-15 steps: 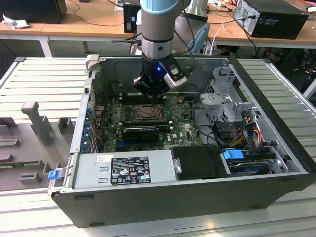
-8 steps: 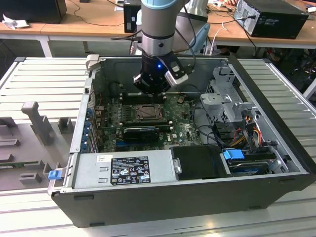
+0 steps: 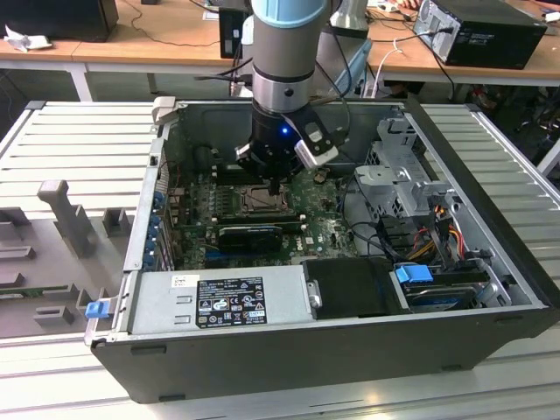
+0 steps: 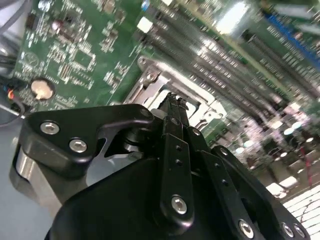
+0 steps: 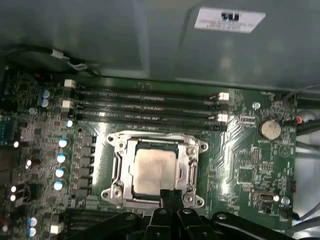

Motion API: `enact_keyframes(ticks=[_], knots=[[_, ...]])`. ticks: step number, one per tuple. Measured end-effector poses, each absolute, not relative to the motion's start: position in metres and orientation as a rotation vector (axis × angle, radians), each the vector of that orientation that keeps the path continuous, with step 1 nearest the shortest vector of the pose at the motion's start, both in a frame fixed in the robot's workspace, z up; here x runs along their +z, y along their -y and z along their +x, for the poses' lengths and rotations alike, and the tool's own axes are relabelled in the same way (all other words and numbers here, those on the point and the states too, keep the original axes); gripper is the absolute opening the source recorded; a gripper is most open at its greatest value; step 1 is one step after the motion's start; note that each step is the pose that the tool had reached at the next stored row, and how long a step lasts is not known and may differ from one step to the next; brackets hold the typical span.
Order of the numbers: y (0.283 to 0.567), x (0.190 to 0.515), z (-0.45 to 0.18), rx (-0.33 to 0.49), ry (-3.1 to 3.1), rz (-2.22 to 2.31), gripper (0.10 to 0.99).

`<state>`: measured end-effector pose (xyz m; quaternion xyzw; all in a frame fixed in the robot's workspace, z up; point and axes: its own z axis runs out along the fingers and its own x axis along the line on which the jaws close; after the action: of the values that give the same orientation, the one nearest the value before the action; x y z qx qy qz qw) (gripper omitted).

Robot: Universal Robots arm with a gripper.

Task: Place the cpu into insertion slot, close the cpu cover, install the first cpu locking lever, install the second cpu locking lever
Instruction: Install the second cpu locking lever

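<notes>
One arm reaches down from the top centre of the exterior view into an open computer case (image 3: 490,289) that lies on its side on a ribbed grey table (image 3: 79,140). Its gripper (image 3: 276,185) hangs just above the socket (image 3: 259,199) in the middle of the green circuit board (image 3: 324,229), a blue light glowing on the wrist above it.

In the first wrist view the chip (image 5: 152,170) sits flat in the socket (image 5: 117,172) near the centre of the frame, its dull silvery face showing through the square window of the metal cover (image 5: 192,172), which lies down around it. The gripper (image 5: 171,196) comes in from the bottom edge with its two black fingertips (image 5: 166,195) pressed together, holding nothing, right at the socket's near edge; whether they touch the metal I cannot tell. Long black memory slots (image 5: 145,107) run across the board above the socket, and a round coin battery (image 5: 270,128) sits at the right.

In the second wrist view the closed fingers (image 4: 175,150) point toward the silvery socket frame (image 4: 150,80) at mid-frame.

White labels show on the power supply (image 3: 219,302) at the lower left of the exterior view and on the case wall (image 5: 230,20) at the upper right of the first wrist view; their print is too small to make out.
</notes>
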<state>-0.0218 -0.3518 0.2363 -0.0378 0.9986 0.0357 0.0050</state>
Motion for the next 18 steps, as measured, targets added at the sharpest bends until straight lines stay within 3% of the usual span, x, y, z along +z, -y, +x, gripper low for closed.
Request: enact_keyframes(ticks=[4, 9, 18], knots=[[0.367, 0.236, -0.022, 0.126, -3.127, -0.119, 0.106], [0.380, 0.236, -0.023, 0.243, -3.117, -0.117, 0.106], [0.382, 0.232, -0.057, 0.255, -3.116, -0.118, 0.106]])
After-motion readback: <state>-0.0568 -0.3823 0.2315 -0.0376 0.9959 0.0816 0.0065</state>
